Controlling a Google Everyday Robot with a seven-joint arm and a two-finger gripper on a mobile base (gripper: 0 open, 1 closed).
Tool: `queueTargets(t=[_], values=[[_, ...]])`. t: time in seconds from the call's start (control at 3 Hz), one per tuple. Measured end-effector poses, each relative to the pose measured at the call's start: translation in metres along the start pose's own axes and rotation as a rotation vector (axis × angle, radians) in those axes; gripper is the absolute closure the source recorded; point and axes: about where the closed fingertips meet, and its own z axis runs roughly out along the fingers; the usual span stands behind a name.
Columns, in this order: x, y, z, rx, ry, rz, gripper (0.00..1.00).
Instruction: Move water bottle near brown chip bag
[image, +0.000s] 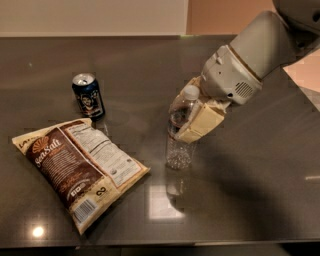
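Note:
The water bottle (179, 145) is a clear ribbed bottle with a white cap, upright and slightly tilted at the middle of the dark table. My gripper (192, 114) comes in from the upper right, and its cream fingers (202, 122) are shut on the bottle's upper part. The bottle's base is at or just above the tabletop. The brown chip bag (80, 167), cream and brown and marked "Sea Salt", lies flat at the lower left. A short gap separates its right corner from the bottle.
A dark blue can (88, 95) stands upright behind the bag, at the left. The dark glossy table (250, 200) reflects ceiling lights. Its front edge runs along the bottom, and a wall lies beyond its far edge.

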Motion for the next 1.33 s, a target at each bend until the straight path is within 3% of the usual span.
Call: queueTargets(t=[1.0,1.33], values=[[-0.03,-0.012,0.029,-0.061,-0.017,-0.071,1.0],[-0.031,-0.01,0.038,-0.086,-0.014,-0.071,0.82]])
